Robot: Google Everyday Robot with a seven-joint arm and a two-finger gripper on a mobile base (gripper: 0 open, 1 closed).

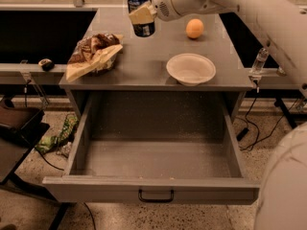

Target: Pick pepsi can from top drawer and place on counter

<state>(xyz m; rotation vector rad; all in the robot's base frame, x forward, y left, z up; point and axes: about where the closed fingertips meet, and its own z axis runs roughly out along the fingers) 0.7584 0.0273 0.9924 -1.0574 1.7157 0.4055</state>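
The gripper [143,13], at the end of a white arm [240,4] reaching in from the upper right of the view, is clamped on a small dark blue cylindrical drink can [144,29] with a silver top. Its cream-coloured fingers [138,16] press across the can's middle. The drink can is upright over the rear of the flat grey metal worktop [144,73], a little left of centre; its base is clear of the surface. Near it to the right on the worktop lies a round orange fruit [194,28], apart from the can. Nearer the front edge sits a shallow white bowl [191,68], and at the worktop's left side lies a crumpled brown snack bag [93,54]. Below the worktop, the wide shallow grey metal drawer [153,152] is pulled fully out, with a small black handle [156,195] at the centre of its flat front panel.
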